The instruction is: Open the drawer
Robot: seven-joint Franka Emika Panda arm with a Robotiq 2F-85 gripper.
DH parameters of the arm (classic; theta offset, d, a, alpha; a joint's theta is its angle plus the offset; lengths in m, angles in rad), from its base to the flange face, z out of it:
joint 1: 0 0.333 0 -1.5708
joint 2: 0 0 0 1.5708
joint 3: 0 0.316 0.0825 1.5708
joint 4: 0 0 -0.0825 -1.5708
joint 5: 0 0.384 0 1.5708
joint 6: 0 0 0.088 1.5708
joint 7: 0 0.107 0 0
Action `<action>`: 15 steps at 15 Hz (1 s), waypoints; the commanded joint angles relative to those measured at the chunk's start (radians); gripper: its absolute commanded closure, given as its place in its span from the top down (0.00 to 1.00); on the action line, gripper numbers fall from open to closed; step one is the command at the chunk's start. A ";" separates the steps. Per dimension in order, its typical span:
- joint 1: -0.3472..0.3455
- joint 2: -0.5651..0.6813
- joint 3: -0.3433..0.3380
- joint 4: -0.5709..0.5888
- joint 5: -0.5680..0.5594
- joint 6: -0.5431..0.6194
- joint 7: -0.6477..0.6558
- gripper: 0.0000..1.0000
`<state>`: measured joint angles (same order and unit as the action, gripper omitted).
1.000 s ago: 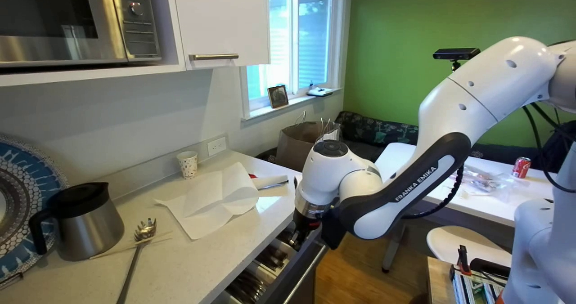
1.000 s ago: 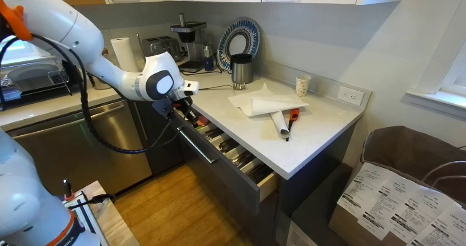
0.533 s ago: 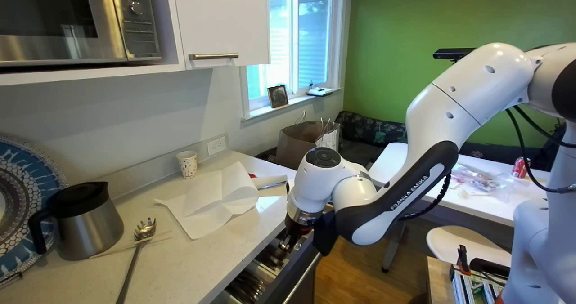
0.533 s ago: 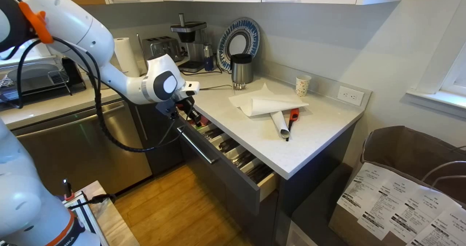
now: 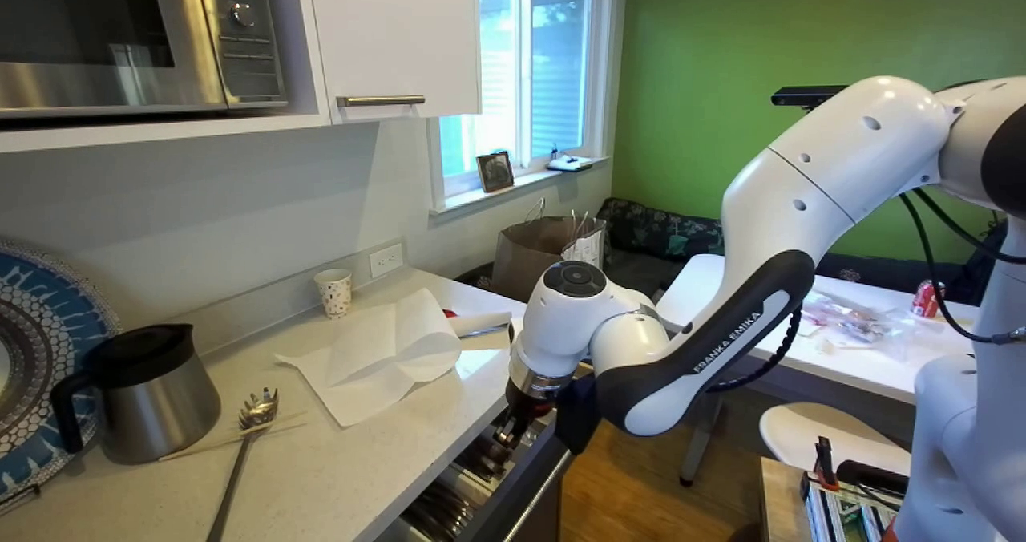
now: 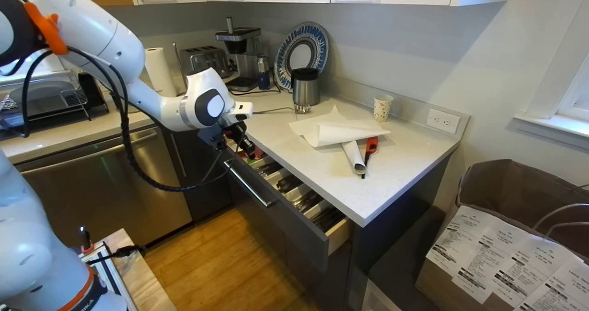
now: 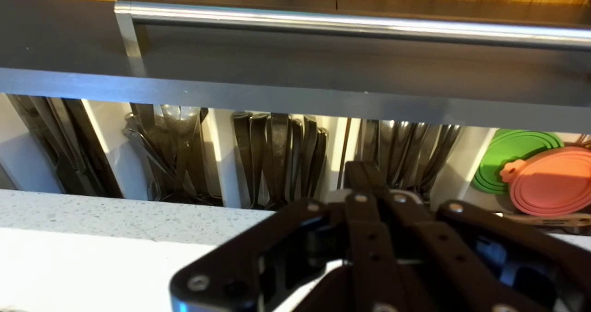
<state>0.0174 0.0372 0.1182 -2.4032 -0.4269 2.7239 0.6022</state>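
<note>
Partly out, and a crooked pull could bind it

The drawer (image 6: 299, 230) stands part-open below the edge of the bench (image 6: 400, 164). My end effector (image 7: 366, 168) is clenched on nothing, its fingertips (image 7: 358, 178) over the gap between the drawer's front and the bench; whether they touch anything below, I cannot tell. Pulling outward from this spot looks off-centre to me, so the drawer might twist and stick. Going lower could wedge me among the metal utensils (image 7: 279, 157), or drive me against a divider (image 7: 222, 159). My cable (image 6: 170, 188) loops beside the drawer, and a careless swing could hook it on the handle (image 7: 351, 22).

Inside, a pale cutlery tray (image 7: 468, 164) keeps the utensils in separate compartments; past its end wall, a green disc (image 7: 517, 145) and an orange disc (image 7: 551, 180) overlap. On the bench, I cannot see what the paper cup (image 6: 382, 108) or the lidded jug (image 6: 306, 90) holds.
</note>
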 commanded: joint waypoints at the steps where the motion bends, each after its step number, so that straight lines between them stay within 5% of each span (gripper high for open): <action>1: -0.003 0.058 -0.004 0.040 -0.006 0.025 0.009 0.00; 15: 0.020 0.251 -0.029 0.167 -0.101 0.051 0.091 0.00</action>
<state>0.0186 0.2442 0.1101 -2.2691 -0.4826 2.7563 0.6485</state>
